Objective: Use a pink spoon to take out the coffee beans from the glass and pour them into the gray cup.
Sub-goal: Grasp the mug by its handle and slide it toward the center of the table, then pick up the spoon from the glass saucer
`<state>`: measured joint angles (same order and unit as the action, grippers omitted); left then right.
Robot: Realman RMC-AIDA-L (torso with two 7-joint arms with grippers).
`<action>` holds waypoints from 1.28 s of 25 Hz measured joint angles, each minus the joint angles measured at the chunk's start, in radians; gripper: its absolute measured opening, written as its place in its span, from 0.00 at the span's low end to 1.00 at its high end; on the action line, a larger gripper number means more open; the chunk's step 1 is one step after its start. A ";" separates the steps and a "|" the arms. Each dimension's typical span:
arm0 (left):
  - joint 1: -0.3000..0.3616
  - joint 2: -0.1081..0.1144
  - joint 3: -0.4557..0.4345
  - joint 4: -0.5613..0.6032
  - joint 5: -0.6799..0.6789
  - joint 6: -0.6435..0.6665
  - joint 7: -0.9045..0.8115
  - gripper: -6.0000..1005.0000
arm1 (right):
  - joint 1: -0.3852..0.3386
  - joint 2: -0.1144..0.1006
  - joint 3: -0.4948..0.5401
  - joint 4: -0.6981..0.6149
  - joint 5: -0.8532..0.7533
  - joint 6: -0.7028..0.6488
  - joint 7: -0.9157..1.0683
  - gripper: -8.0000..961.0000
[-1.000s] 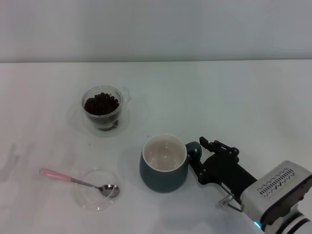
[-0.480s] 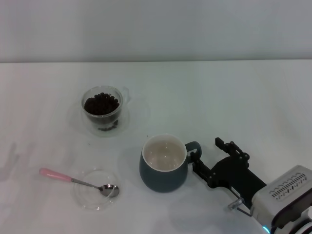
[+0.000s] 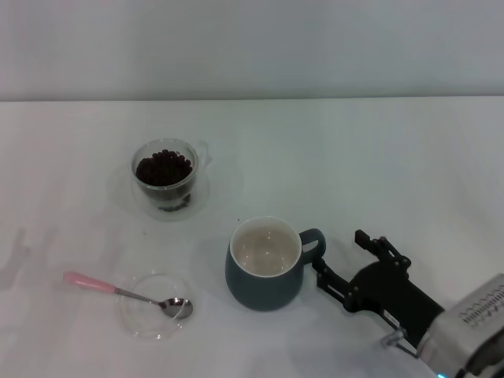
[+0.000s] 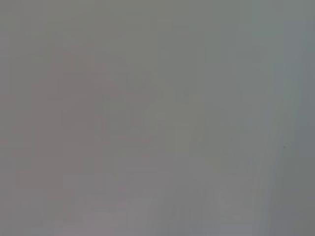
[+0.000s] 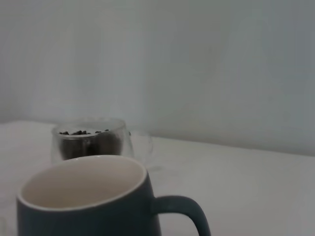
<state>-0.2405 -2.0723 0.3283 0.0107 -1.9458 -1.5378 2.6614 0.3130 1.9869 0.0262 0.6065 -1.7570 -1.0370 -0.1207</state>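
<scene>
From the head view, the gray cup (image 3: 264,264) stands upright on the white bench (image 3: 378,165), its cream inside bare, its loop handle pointing to 3 o'clock. The right end effector (image 3: 346,261) lies low on the bench at the cup's 3 o'clock, just beside the handle and not touching it, with its black fingers (image 3: 379,243) apart. At the cup's 11 o'clock, well apart, stands the glass (image 3: 165,177) with the coffee beans (image 3: 163,168) heaped inside. At the cup's 8 o'clock the pink spoon (image 3: 126,293) rests with its silver bowl in a flat clear dish (image 3: 153,316), its handle pointing to 9 o'clock.

The left wrist view shows only a plain gray blur.

In the right wrist view, the gray cup (image 5: 88,201) is near, and the glass (image 5: 91,142) with beans (image 5: 81,132) is behind it.
</scene>
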 joint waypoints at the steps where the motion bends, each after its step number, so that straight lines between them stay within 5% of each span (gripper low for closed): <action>1: -0.002 0.000 0.000 0.000 0.000 0.001 0.000 0.88 | -0.007 -0.002 -0.001 -0.009 -0.020 -0.011 0.028 0.91; 14: -0.021 -0.002 0.000 0.002 -0.001 0.019 0.001 0.88 | -0.101 0.007 -0.158 -0.316 -0.133 -0.313 0.484 0.91; 21: 0.001 -0.001 -0.001 0.007 -0.004 0.026 -0.074 0.88 | -0.141 0.014 -0.010 -0.386 0.067 -0.455 0.406 0.91; 24: 0.015 0.003 0.001 0.037 -0.002 0.059 -0.209 0.88 | -0.128 0.018 0.107 -0.360 0.183 -0.471 0.315 0.91; 27: 0.050 0.020 0.006 0.108 0.040 0.135 -0.515 0.88 | -0.110 0.021 0.194 -0.342 0.236 -0.487 0.246 0.91; 32: 0.061 0.074 0.007 0.201 0.279 0.218 -0.966 0.88 | -0.075 0.023 0.253 -0.341 0.243 -0.484 0.194 0.91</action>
<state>-0.1797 -1.9983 0.3356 0.2120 -1.6668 -1.3195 1.6958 0.2382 2.0098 0.2791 0.2651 -1.5137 -1.5208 0.0731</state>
